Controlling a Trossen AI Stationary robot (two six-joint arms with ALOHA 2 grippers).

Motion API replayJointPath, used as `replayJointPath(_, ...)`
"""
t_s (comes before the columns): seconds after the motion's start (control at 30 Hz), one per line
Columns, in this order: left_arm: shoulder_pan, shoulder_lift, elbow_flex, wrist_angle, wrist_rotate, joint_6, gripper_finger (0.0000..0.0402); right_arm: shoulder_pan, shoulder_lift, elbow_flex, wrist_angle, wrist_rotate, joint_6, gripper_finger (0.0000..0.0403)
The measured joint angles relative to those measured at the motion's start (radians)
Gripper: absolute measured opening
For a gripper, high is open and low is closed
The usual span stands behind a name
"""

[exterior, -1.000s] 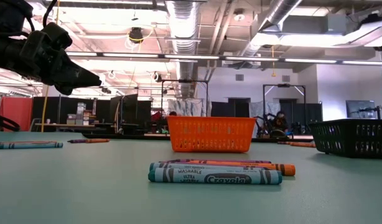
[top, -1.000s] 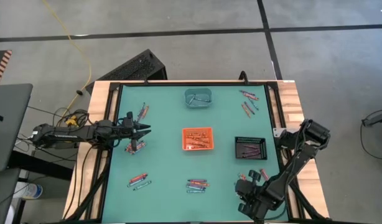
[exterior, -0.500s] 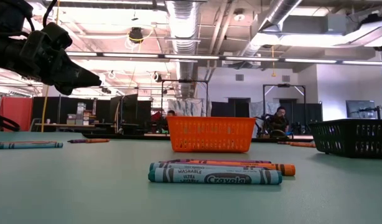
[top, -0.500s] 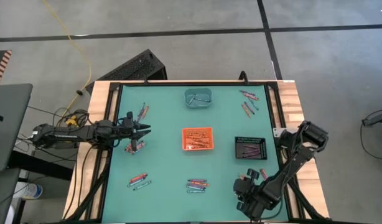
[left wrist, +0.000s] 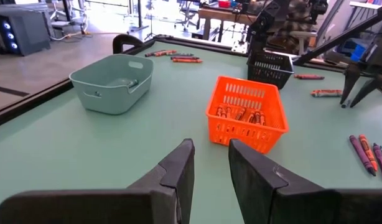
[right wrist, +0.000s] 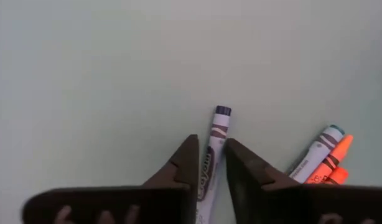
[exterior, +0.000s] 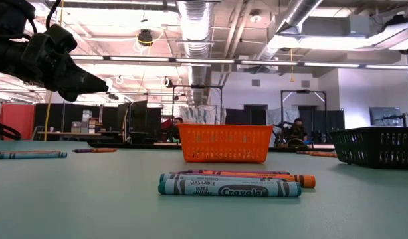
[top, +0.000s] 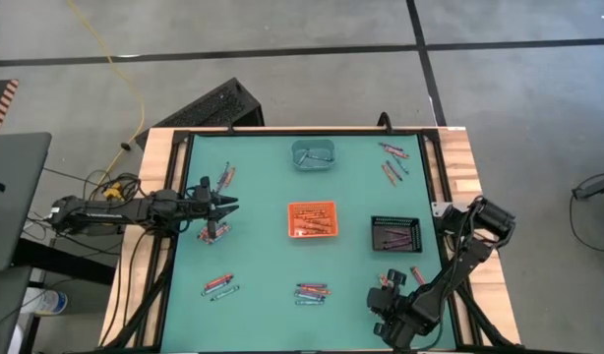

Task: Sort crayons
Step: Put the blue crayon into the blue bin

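Paper-wrapped purple crayon [right wrist: 211, 155] sits between right end effector [right wrist: 208, 163] fingers.

Grey concrete floor [top: 282, 49], taped lines, exposed ceiling ducts [exterior: 197, 26] — strip lights

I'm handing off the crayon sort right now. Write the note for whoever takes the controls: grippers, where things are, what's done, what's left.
Right gripper: down at the near right of the table, fingers closing on a purple crayon; a blue-grey and an orange crayon lie beside it.
Left gripper: empty, narrow gap between its fingers, above the table's left side.
Done: orange tray holds several crayons; black tray holds some; the teal tray contents are unclear.
Left: loose crayon groups at far left, far right, near left, near centre, plus one under the left gripper.
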Motion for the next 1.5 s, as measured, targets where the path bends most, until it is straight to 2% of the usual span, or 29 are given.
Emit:
replayJointPath(0.27,0.0,0.0,0.0,0.0,0.0,0.0,0.0088,-0.027,-0.03,-0.005,0.023,-0.002,-0.006,0.0008)
replayJointPath(0.43,0.0,0.0,0.0,0.0,0.0,0.0,0.0088,-0.052,-0.03,-0.005,0.028,0.022,-0.025,0.0008)
replayJointPath(0.63,0.0,0.0,0.0,0.0,0.0,0.0,0.0088,-0.079,-0.03,0.034,0.039,0.079,-0.175,0.0006)
replayJointPath(0.8,0.0,0.0,0.0,0.0,0.0,0.0,0.0088,-0.123,-0.032,0.122,0.038,0.103,-0.405,0.0006)
replayJointPath(1.0,0.0,0.0,0.0,0.0,0.0,0.0,0.0088,-0.219,-0.04,0.211,0.026,0.15,-0.814,0.0006)
replayJointPath(1.13,0.0,0.0,0.0,0.0,0.0,0.0,0.0088,-0.318,-0.115,0.21,0.027,0.148,-1.027,0.0006)
replayJointPath(1.27,0.0,0.0,0.0,0.0,0.0,0.0,0.0088,-0.44,-0.258,0.166,0.077,0.145,-1.246,0.0006)
replayJointPath(1.37,0.0,0.0,0.0,0.0,0.0,0.0,0.0088,-0.575,-0.359,0.121,0.178,0.068,-1.428,0.0006)
replayJointPath(1.5,0.0,0.0,0.0,0.0,0.0,0.0,0.0088,-0.798,-0.426,0.052,0.339,-0.129,-1.64,0.0005)
